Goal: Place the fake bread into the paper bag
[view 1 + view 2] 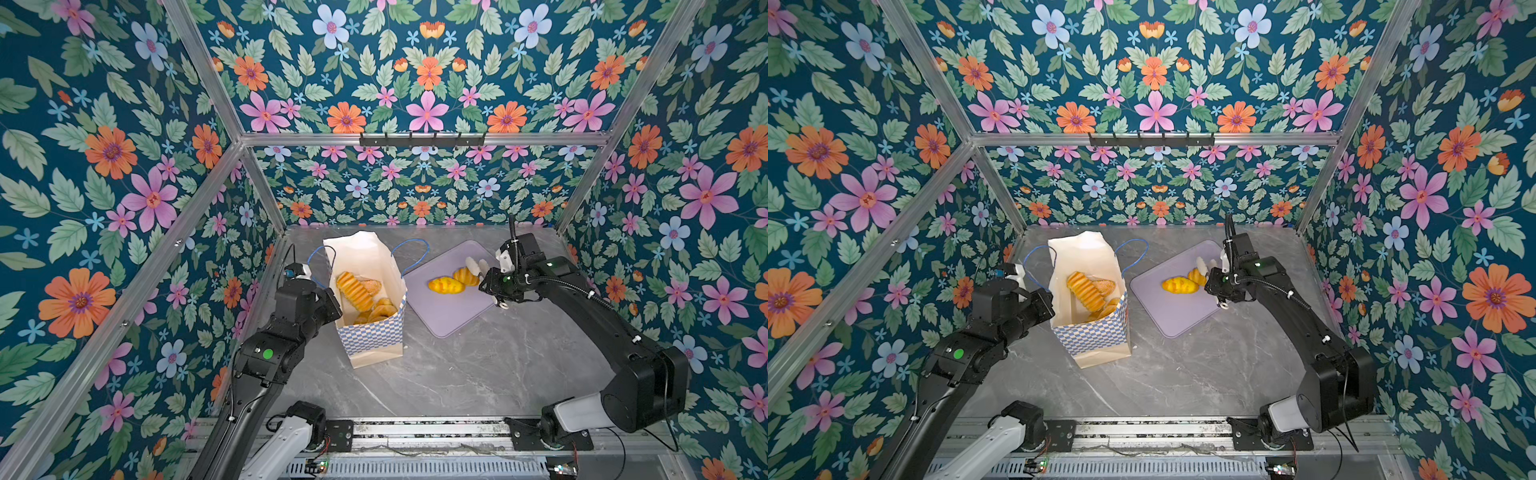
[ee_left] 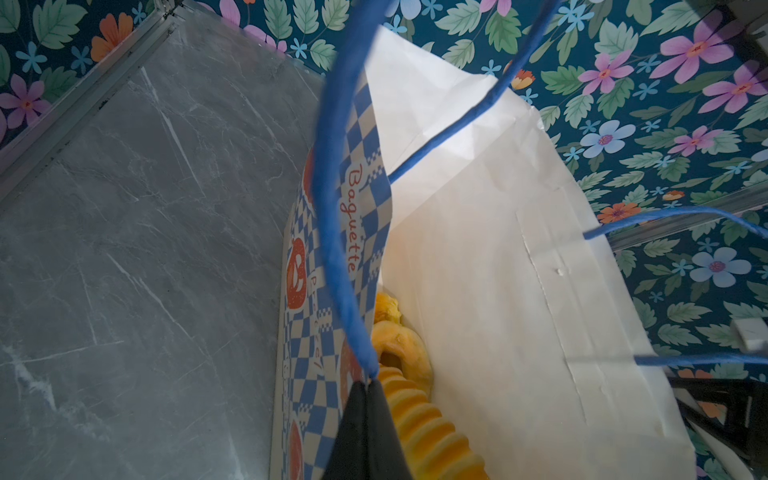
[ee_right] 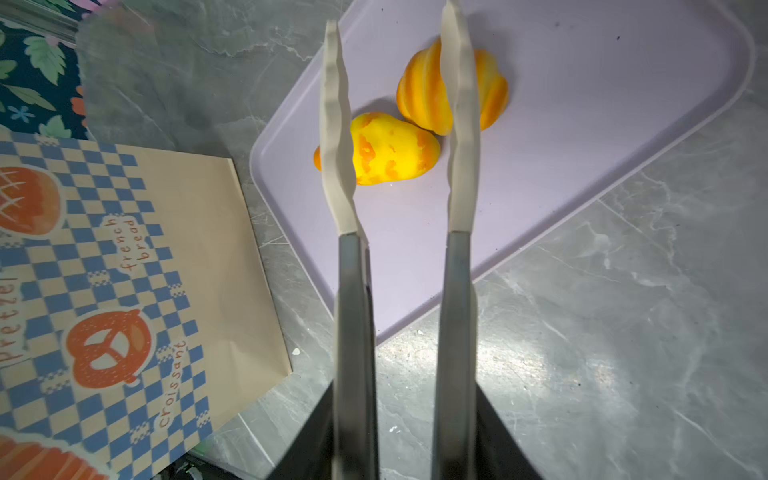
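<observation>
**A:** Why does the left gripper (image 2: 368,390) sit at the bag's rim?

**B:** Its jaws are pressed together on the thin blue cord handle (image 2: 332,216) of the tall cream paper bag with the blue-and-white checkered band (image 1: 376,336), left of centre in both top views. It probably steadies the bag and keeps its mouth open.

**A:** And the bread?

**B:** Several glossy golden toy loaves (image 1: 355,291) lie inside the bag. Two are left on the flat lavender tray (image 3: 582,145), right of centre: a smooth yellow-orange loaf (image 3: 390,153) touching a ribbed bun (image 3: 424,91).

**A:** The right gripper (image 1: 496,286)?

**B:** It clamps long metal tongs with white tips (image 3: 459,291). The tips stand apart above the tray with the smooth loaf showing between them, seemingly lined up to straddle it.
</observation>
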Controlling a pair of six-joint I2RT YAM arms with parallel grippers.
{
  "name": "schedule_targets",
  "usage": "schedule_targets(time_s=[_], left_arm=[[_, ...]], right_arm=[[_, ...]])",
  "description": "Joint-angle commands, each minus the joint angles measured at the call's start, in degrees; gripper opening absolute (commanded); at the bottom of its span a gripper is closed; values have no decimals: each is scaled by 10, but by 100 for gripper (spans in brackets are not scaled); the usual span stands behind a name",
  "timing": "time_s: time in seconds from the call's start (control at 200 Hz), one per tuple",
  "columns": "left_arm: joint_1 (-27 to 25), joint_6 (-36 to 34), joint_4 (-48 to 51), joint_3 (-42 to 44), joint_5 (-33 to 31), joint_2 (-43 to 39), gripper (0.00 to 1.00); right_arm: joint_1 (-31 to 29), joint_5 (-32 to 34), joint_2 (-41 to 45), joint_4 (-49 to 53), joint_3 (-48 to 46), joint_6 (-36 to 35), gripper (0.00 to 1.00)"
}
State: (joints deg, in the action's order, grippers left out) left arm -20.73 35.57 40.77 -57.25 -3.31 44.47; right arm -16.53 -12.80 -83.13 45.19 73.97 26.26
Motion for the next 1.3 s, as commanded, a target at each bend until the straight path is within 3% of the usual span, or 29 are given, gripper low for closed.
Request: schedule_targets(time_s=[0.0, 0.35, 0.835, 1.295], left_arm=[[1, -5, -7, 0, -2, -1, 4], [1, -9, -9, -1, -2, 3, 4], [1, -17, -7, 1, -3, -2, 5], [1, -16, -5, 3, -6, -5, 6]], right_arm=[[-1, 24, -13, 6, 11, -23, 42], [-3, 68, -80, 62, 63, -72, 43], [-52, 162, -164, 112, 137, -129, 46], [-55, 156, -197, 103, 161, -158, 51]])
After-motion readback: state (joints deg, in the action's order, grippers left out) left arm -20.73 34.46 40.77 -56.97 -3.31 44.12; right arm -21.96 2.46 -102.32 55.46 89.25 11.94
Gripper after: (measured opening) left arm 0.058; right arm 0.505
